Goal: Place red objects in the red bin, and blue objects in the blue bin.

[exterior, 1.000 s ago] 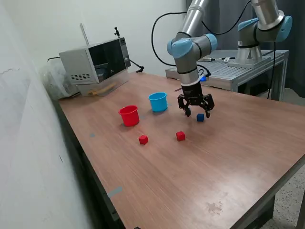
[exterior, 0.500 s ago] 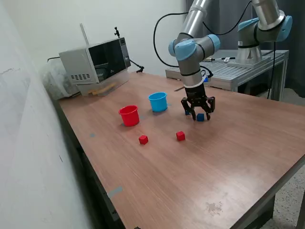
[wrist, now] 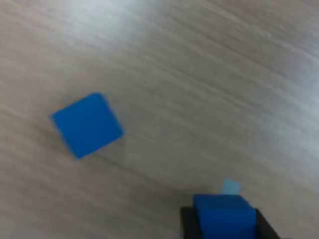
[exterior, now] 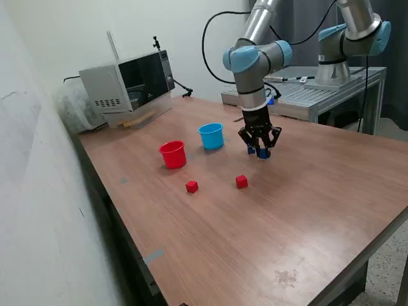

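Observation:
My gripper point(exterior: 260, 150) is shut on a dark blue cube point(exterior: 262, 153), low over the table to the exterior view's right of the light blue cup point(exterior: 211, 136). In the wrist view the held cube point(wrist: 223, 213) sits between the dark fingers point(wrist: 187, 222). A second dark blue cube point(wrist: 87, 124) lies on the wood close by. The red cup point(exterior: 173, 154) stands at the exterior view's left of the blue cup. Two small red cubes point(exterior: 192, 186) point(exterior: 241, 182) lie on the table in front of the cups.
A grey microwave-like box point(exterior: 127, 83) stands at the back of the wooden table point(exterior: 268, 229). A second robot arm point(exterior: 354, 38) is mounted on a metal bench point(exterior: 319, 92) behind. A wall runs along the exterior view's left.
My gripper was open around one of the blue cubes and has shut on it. It has stayed in place with the cube.

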